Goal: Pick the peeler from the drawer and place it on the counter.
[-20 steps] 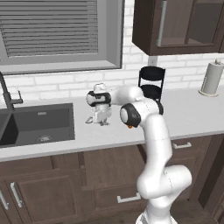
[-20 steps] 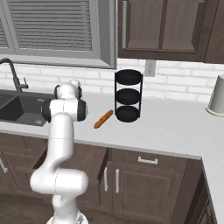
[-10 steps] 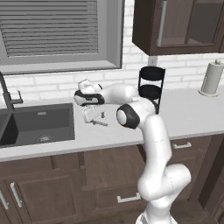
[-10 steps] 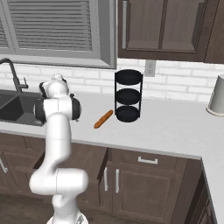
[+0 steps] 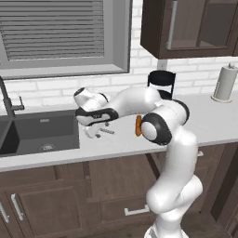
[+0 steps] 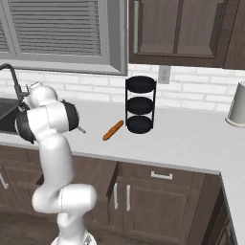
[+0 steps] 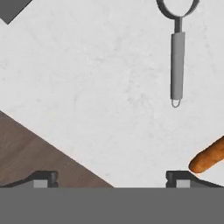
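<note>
1. My end effector hangs above the tabletop with its fingers spread wide and nothing between them.
2. The peeler lies flat on the pale tabletop, apart from my fingertips; in the hand view it sits beyond the right fingertip, looped head pointing away from me.
3. In the left base view the peeler rests just below my end effector, right of the sink.
4. An orange carrot-like stick lies near my right fingertip, on the tabletop left of the black tiered rack.
</note>
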Motion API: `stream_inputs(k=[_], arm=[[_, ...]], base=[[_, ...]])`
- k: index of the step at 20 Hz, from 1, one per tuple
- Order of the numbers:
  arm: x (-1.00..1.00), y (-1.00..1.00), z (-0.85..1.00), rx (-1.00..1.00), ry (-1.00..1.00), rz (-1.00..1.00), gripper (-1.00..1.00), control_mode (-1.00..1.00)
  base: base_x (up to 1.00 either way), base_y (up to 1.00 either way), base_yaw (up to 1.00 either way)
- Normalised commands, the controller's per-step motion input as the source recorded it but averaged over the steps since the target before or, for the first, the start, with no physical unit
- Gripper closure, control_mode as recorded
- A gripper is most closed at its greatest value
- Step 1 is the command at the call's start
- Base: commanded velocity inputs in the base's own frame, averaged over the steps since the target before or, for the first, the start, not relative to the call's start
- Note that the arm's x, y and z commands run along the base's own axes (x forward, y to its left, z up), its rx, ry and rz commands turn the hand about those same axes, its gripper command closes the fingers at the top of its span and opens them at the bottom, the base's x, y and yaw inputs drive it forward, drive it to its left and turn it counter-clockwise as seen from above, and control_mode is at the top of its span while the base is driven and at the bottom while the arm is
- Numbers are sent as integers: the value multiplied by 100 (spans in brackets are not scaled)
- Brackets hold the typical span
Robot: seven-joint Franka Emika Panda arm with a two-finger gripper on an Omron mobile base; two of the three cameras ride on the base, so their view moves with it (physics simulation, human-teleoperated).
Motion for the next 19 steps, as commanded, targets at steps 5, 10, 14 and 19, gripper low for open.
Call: stream_inputs(k=[5, 10, 14, 19], arm=[[-100, 35, 33, -2, -21, 10, -100, -100], [-95, 24, 31, -8, -16, 12, -100, -100], [-16, 12, 0, 0, -2, 1, -100, -100], [0, 0, 0, 0, 0, 0, -100, -100]], base=[[0, 0, 0], [0, 0, 0], [0, 0, 0], [0, 0, 0]])
